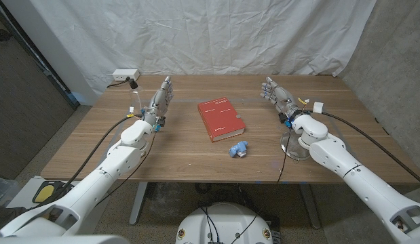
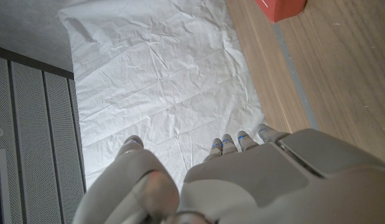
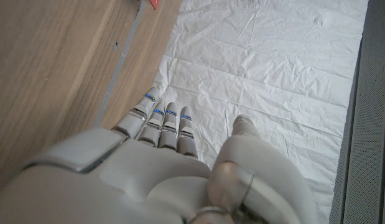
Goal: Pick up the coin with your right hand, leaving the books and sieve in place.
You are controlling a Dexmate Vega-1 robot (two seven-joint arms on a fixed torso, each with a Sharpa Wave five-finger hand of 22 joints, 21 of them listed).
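A wooden table point(image 1: 162, 152) fills the middle of the head view, with a wrinkled white sheet point(image 1: 196, 34) hanging behind its far edge. Two pale robot arms reach in from the near corners. The left hand point(image 1: 161, 99) stands on the left side of the table with its fingers stretched out toward the far edge, side by side, holding nothing. The right hand point(image 1: 277, 93) stands on the right side in the same way, fingers extended and empty. A red book point(image 1: 220, 119) lies flat at the centre of the table, between the two hands and apart from both. Under the right forearm, near the right edge, part of a round metal sieve point(image 1: 291, 146) can be seen. Just near of the book's right corner sits a small blue object point(image 1: 238, 148), too small to identify. A white power strip point(image 1: 124, 75) sits at the far left corner. The coin cannot be made out.
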